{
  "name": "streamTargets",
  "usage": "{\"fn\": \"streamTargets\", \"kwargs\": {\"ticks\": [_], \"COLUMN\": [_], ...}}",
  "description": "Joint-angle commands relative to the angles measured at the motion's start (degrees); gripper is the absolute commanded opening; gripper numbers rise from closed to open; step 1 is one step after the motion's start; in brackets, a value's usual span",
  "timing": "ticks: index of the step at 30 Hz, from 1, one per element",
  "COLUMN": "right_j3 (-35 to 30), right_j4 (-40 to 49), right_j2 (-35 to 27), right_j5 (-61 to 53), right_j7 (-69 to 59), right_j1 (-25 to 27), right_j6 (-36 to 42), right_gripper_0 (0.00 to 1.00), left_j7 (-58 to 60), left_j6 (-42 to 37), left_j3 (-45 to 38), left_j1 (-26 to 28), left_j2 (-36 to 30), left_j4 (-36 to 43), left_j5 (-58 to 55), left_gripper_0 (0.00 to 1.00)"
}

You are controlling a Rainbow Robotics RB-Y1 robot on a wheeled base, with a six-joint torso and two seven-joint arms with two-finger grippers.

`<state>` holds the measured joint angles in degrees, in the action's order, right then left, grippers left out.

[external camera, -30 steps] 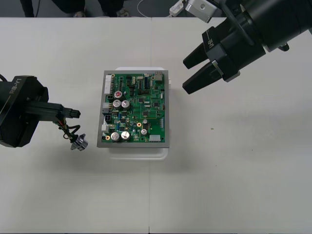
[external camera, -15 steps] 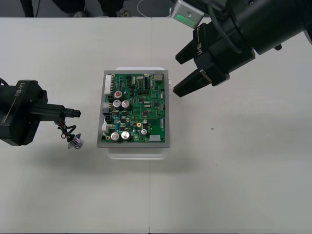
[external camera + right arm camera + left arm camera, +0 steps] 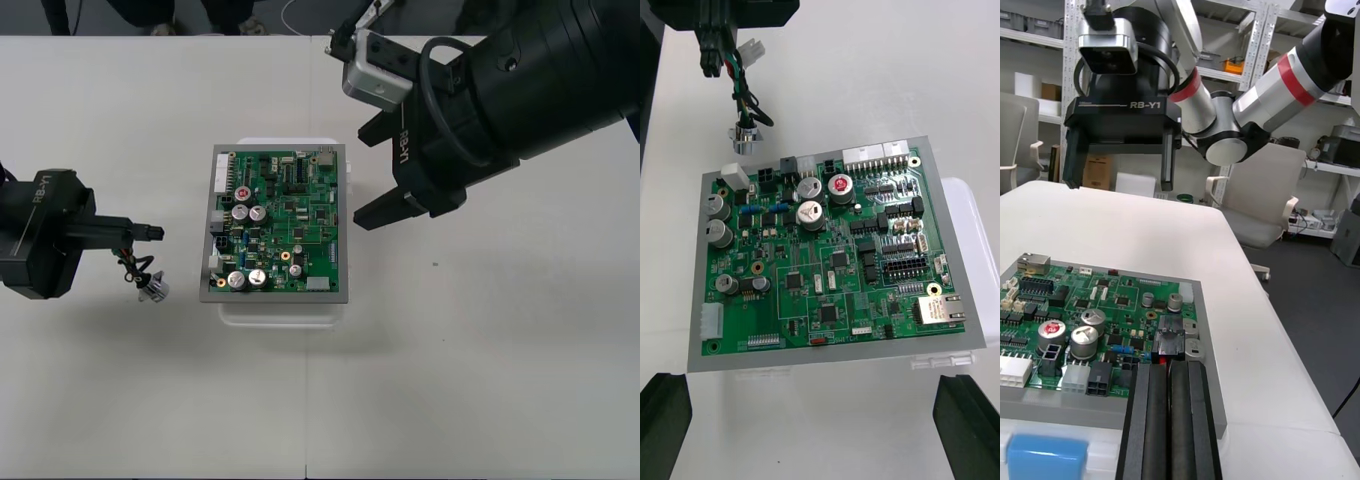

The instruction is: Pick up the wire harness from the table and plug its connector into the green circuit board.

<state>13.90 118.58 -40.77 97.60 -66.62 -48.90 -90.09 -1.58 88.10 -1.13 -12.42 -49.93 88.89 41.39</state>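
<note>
Green board [image 3: 275,225], one; left claw [image 3: 142,232] grips one harness [image 3: 153,289].

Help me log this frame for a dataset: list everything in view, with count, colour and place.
green circuit board: one, green with a grey rim, mid-table on its base.
white plastic base: one, white, under the board.
small wire harness: one, red, black and green wires, left of the board, held by the left gripper; its small black plug points toward the board, its round metal socket hangs below.
plain light table: one, off-white, under everything.
left gripper: one, black, left of the board, jaws shut on the harness.
right gripper: one, black, beside the board's right edge, jaws open.
</note>
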Motion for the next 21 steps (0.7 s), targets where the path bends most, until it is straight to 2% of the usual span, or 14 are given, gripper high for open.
{"fn": "streamTargets", "kwargs": {"ticks": [1,14,21], "right_j3": [-2.6,-2.8,-2.8], "right_j4": [3.3,4.4,6.0], "right_j2": [0.4,1.5,3.0], "right_j5": [0.9,4.2,7.3], "right_j7": [-0.4,-0.4,-0.1], "right_j1": [1.3,1.3,1.3], "right_j6": [0.1,0.1,0.1], "right_gripper_0": [0.94,0.95,0.94], "left_j7": [-4.3,-10.4,-11.3], "left_j6": [1.9,1.9,1.9], "left_j3": [2.1,5.5,6.1], "left_j1": [-0.7,-4.1,-4.8], "left_j2": [0.4,0.3,0.3], "left_j4": [-1.7,-8.5,-9.3], "left_j5": [0.0,0.9,1.2], "left_gripper_0": [0.0,0.0,0.0]}}
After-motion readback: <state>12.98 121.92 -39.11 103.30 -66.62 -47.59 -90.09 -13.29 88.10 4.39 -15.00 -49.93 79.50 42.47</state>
